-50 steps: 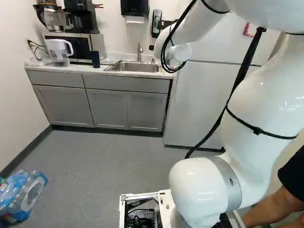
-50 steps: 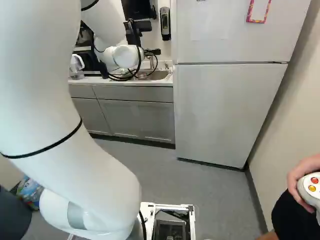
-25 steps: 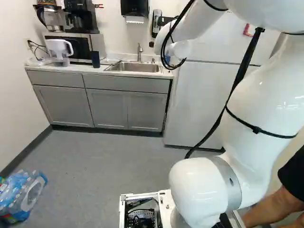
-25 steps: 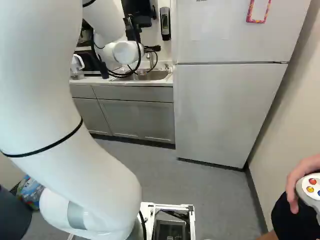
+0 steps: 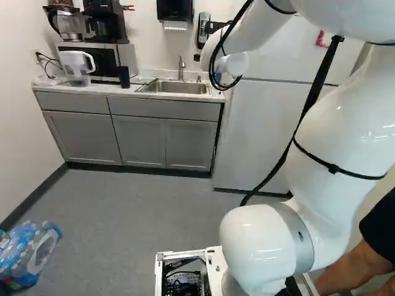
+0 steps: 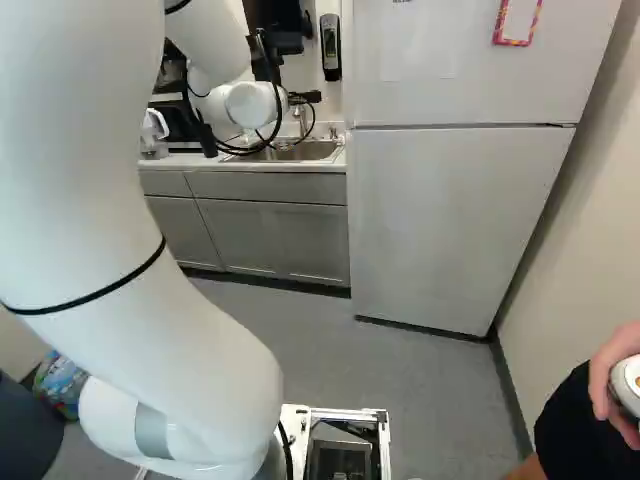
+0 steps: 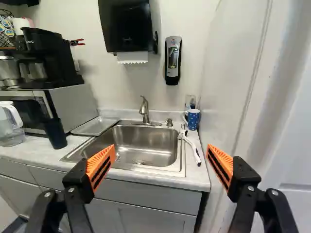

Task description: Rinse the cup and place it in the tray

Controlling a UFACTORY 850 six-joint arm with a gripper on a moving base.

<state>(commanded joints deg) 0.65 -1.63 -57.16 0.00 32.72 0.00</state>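
The black gripper, seen only in small part beyond the wrist in the right base view, has its claw spread wide, with the orange pads well apart and nothing pinched. The steel sink lies ahead of it, set into the far counter. The task's cup, a blue mug with white dots, stands upright on the counter at the sink's far right corner, its handle toward the faucet. A clear container is just behind the mug. A black-and-white dish brush lies along the right side of the sink, its head by the rim. The shallow metal tray is on the counter left of the sink, between it and the microwave. A dark tumbler stands near the tray, and a water pitcher farther left. The white refrigerator rises at the counter's right end. A pack of water bottles sits on the floor at the near left of the left base view.
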